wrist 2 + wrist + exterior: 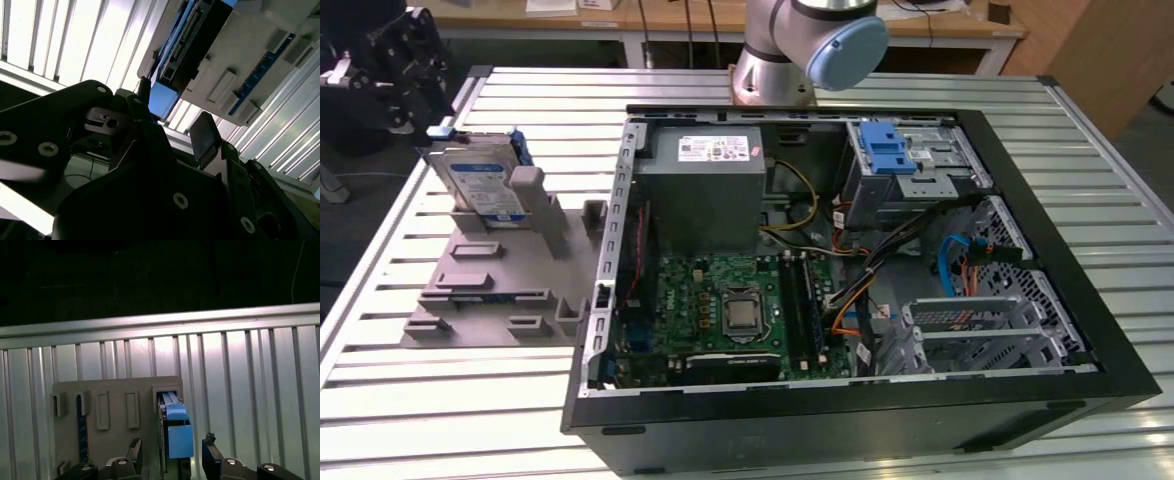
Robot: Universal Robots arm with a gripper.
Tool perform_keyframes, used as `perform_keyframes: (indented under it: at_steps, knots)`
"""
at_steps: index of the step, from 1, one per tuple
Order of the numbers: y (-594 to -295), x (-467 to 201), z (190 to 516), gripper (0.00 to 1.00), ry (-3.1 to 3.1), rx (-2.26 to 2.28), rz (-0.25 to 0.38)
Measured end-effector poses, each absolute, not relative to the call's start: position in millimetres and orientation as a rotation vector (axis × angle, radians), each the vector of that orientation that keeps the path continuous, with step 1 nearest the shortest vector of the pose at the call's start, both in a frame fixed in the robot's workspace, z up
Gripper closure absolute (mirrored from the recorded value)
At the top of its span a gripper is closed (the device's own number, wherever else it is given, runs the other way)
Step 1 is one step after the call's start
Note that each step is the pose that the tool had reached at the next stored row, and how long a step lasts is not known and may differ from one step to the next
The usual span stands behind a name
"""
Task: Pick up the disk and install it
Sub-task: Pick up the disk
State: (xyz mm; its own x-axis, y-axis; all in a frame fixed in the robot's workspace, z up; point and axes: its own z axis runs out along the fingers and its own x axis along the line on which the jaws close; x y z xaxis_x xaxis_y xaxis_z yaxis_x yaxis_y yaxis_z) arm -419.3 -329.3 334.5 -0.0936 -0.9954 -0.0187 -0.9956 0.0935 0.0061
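We see the gripper (171, 444) spread, its fingers (210, 449) flanking the upright disk (478, 183) in its grey holder (494, 292) — at the exterior view's left.

The place reads as a robotics lab or assembly-test workshop; a slatted aluminium table (1081, 170) serves as the workbench, and a robot arm (781, 60) rises from it just behind the work; an open desktop computer case (854, 405) lies on the table with its motherboard (720, 305), power supply (704, 190) and loose cables (854, 290) exposed; beside the case a grey fixture plate (494, 290) holds the disk (478, 185) upright in a slot; wooden desks (667, 20) stand in the background.
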Motion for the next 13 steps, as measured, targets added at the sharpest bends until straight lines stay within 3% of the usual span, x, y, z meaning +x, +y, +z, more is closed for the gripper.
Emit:
perform_keyframes:
  at_steps: [13]
  knots:
    - [-326.6, -421.6, 318.8, 0.41, 2.313, -2.109, 0.027]
